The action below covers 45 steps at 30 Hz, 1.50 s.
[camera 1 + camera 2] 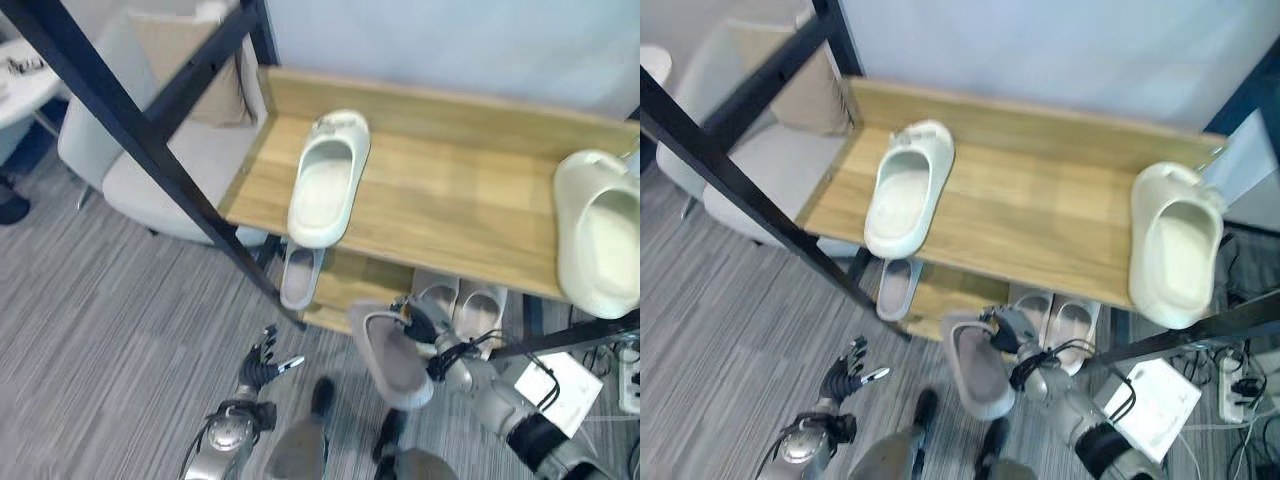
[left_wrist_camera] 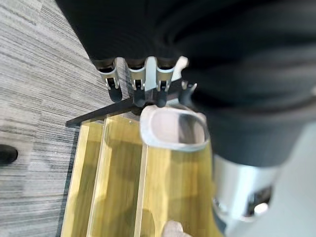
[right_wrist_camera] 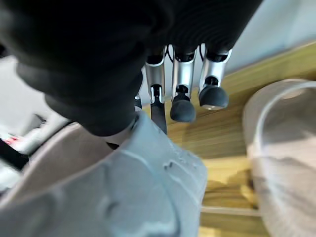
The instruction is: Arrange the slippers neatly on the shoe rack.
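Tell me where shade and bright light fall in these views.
Left eye view: even light on the top shelf, the cream slipper casting only a faint shadow; the lower shelf lies shaded beneath it. Left wrist view: the wooden boards are brightly lit. Right wrist view: the grey slipper is evenly lit.

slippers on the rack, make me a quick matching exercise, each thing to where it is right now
Things:
1. cream slipper
2. large cream slipper
3. grey slipper
4. left hand

Places:
a. held by the right hand in front of the shoe rack
b. top shelf, right end, heel past the front edge
c. over the carpet, holding nothing
d. top shelf, towards the left end

Pairs: 1-d, 2-b, 3-a, 4-c
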Tool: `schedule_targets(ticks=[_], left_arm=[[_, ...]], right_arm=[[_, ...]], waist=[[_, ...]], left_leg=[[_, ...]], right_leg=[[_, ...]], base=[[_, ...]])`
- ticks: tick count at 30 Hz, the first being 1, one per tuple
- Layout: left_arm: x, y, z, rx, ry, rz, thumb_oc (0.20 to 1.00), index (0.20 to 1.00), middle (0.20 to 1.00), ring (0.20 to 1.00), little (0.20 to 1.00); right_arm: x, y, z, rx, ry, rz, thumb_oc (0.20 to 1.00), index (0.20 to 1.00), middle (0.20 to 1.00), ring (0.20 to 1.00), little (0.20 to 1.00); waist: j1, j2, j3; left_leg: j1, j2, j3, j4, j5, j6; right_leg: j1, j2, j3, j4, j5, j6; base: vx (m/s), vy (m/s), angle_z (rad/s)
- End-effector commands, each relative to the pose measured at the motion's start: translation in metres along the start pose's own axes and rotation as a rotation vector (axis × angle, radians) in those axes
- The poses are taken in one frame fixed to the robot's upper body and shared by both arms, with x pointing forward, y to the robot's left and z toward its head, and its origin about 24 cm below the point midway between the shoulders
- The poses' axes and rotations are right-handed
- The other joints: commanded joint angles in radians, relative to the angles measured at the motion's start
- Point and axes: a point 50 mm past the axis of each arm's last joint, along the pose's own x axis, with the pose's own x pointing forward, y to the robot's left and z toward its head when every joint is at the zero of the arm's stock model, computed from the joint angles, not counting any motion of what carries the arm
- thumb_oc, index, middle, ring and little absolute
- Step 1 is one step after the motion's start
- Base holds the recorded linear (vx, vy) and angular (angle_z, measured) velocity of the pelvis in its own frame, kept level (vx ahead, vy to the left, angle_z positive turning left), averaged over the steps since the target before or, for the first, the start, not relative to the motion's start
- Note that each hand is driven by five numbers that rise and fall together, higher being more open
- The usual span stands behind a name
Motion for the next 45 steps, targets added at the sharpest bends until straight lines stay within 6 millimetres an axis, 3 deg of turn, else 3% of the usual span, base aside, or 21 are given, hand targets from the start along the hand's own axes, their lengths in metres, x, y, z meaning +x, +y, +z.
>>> schedule_targets(ticks=[1,2,5,7,12,15,23,27,28,29,41,45], left_arm=[[0.010,0.001,0.046,-0.011,-0.232,-0.012,1.000,1.000,1.000,1.000,1.000],[0.010,-0.004,0.053,-0.025,-0.264,-0.036,1.000,1.000,1.000,1.000,1.000],[0.010,-0.009,0.056,-0.032,-0.281,-0.059,1.000,1.000,1.000,1.000,1.000],[0.010,-0.016,0.064,-0.026,-0.315,-0.105,1.000,1.000,1.000,1.000,1.000],[0.010,-0.023,0.068,-0.016,-0.333,-0.154,1.000,1.000,1.000,1.000,1.000],[0.010,-0.028,0.070,-0.011,-0.337,-0.192,1.000,1.000,1.000,1.000,1.000],[0.009,-0.036,0.075,-0.011,-0.357,-0.247,1.000,1.000,1.000,1.000,1.000],[0.011,-0.038,0.077,-0.007,-0.361,-0.261,1.000,1.000,1.000,1.000,1.000],[0.011,-0.039,0.077,-0.009,-0.362,-0.266,1.000,1.000,1.000,1.000,1.000],[0.012,-0.040,0.078,-0.008,-0.364,-0.270,1.000,1.000,1.000,1.000,1.000],[0.016,-0.037,0.074,-0.012,-0.329,-0.261,1.000,1.000,1.000,1.000,1.000],[0.018,-0.035,0.071,-0.008,-0.304,-0.230,1.000,1.000,1.000,1.000,1.000]], right_arm=[[0.035,-0.049,0.032,0.017,-0.085,-0.298,0.200,0.200,0.200,0.200,0.200],[0.051,-0.066,0.035,-0.002,-0.074,-0.368,0.200,0.200,0.200,0.200,0.200],[0.062,-0.077,0.033,-0.034,-0.049,-0.405,0.200,0.200,0.200,0.200,0.200],[0.080,-0.102,0.026,-0.084,0.001,-0.473,0.200,0.200,0.200,0.200,0.200],[0.093,-0.126,0.019,-0.102,0.066,-0.532,0.200,0.200,0.200,0.200,0.200],[0.100,-0.145,0.005,-0.116,0.155,-0.570,0.200,0.200,0.200,0.200,0.200],[0.095,-0.165,-0.028,-0.101,0.319,-0.609,0.200,0.200,0.200,0.200,0.200],[0.096,-0.168,-0.030,-0.050,0.342,-0.606,0.200,0.200,0.200,0.200,0.200],[0.097,-0.169,-0.029,-0.025,0.346,-0.600,0.369,0.369,0.369,0.369,0.369],[0.098,-0.167,-0.029,0.022,0.359,-0.582,1.000,1.000,1.000,1.000,1.000],[0.098,-0.161,-0.034,0.182,0.424,-0.552,1.000,1.000,1.000,1.000,1.000],[0.100,-0.167,-0.023,0.377,0.400,-0.673,1.000,1.000,1.000,1.000,1.000]], waist=[[0.023,-0.032,0.040],[0.036,-0.023,0.054],[0.051,-0.019,0.057],[0.071,-0.011,0.068],[0.089,0.002,0.084],[0.113,0.013,0.097],[0.159,0.039,0.123],[0.170,0.043,0.125],[0.175,0.044,0.129],[0.182,0.044,0.131],[0.204,0.040,0.133],[0.178,0.025,0.128]], left_leg=[[-0.042,-0.064,0.009,0.171,-0.252,0.060],[-0.097,-0.070,0.010,0.219,-0.263,0.064],[-0.149,-0.073,0.019,0.260,-0.272,0.070],[-0.196,-0.081,0.014,0.291,-0.278,0.074],[-0.255,-0.099,-0.008,0.339,-0.289,0.073],[-0.296,-0.113,-0.025,0.375,-0.298,0.070],[-0.322,-0.136,-0.056,0.375,-0.301,0.072],[-0.326,-0.143,-0.074,0.362,-0.294,0.072],[-0.318,-0.142,-0.077,0.352,-0.292,0.070],[-0.298,-0.140,-0.082,0.337,-0.298,0.066],[-0.229,-0.143,-0.108,0.285,-0.294,0.061],[-0.196,-0.133,-0.101,0.260,-0.292,0.060]], right_leg=[[-0.069,-0.062,0.023,0.162,-0.205,0.011],[-0.129,-0.078,0.028,0.219,-0.213,0.014],[-0.184,-0.092,0.034,0.265,-0.220,0.018],[-0.229,-0.112,0.026,0.306,-0.228,0.023],[-0.275,-0.135,0.015,0.363,-0.251,0.021],[-0.306,-0.150,0.006,0.406,-0.277,0.016],[-0.329,-0.167,-0.023,0.433,-0.296,0.020],[-0.329,-0.175,-0.040,0.429,-0.296,0.023],[-0.321,-0.173,-0.042,0.421,-0.295,0.024],[-0.303,-0.169,-0.041,0.409,-0.300,0.032],[-0.228,-0.161,-0.068,0.363,-0.294,0.034],[-0.206,-0.147,-0.052,0.339,-0.285,0.032]], base=[[-0.16,0.101,0.32],[-0.11,0.078,0.26],[-0.07,0.069,0.15],[-0.05,0.060,0.03],[0.00,0.029,0.14],[0.01,0.025,0.16],[0.01,0.013,0.16],[0.02,-0.006,0.09],[0.08,-0.036,0.06],[0.07,-0.035,0.10],[0.04,-0.004,0.10],[0.00,0.001,-0.01]])
